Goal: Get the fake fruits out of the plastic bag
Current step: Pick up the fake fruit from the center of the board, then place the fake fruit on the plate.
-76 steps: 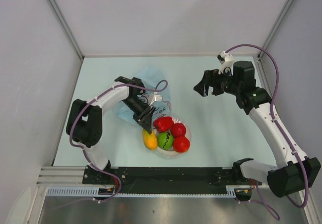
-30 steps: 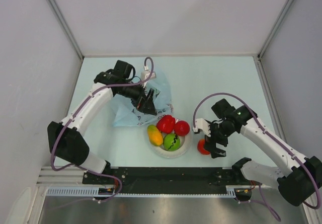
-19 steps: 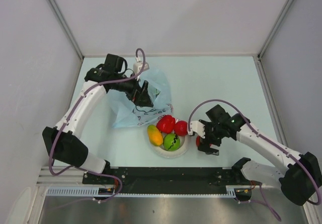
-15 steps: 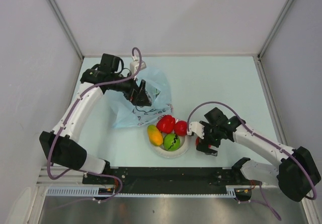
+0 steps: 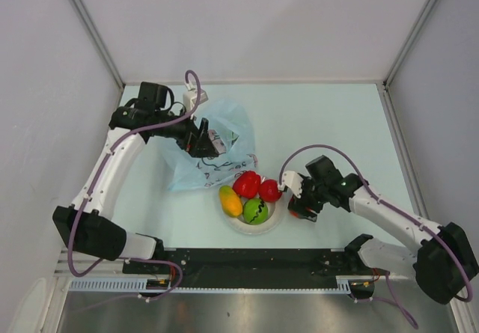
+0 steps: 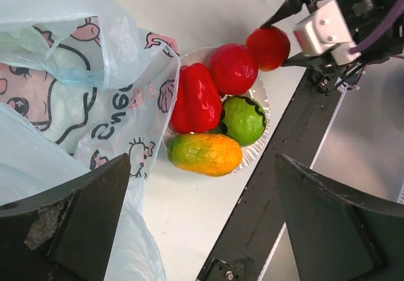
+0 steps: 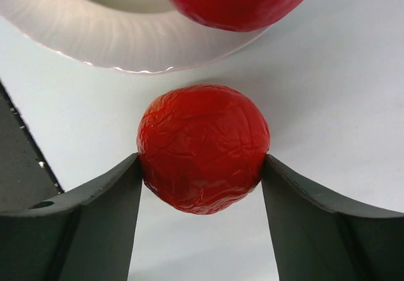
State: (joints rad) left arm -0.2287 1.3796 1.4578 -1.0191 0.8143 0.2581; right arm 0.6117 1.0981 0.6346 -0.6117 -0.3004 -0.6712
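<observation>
left hand (image 6: 203, 167) spread wide, right hand (image 7: 201, 167) gripping

Plastic bag (image 6: 95, 104): thin, translucent, crinkled film. Red fruit (image 7: 203, 147) beside the plate (image 7: 95, 35): glossy, wrinkled skin. Plate: smooth, glossy white.

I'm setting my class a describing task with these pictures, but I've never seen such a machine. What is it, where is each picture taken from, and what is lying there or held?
These are two robot arms at the near edge of a table, each ending in a two-finger gripper. One picture looks down from above; the other two come from cameras on the wrists. The left gripper hovers open over the plastic bag. A plate holds four fake fruits: two red, one green, one yellow-orange. The right gripper pinches a fifth, round red fruit on the table beside the plate.
</observation>
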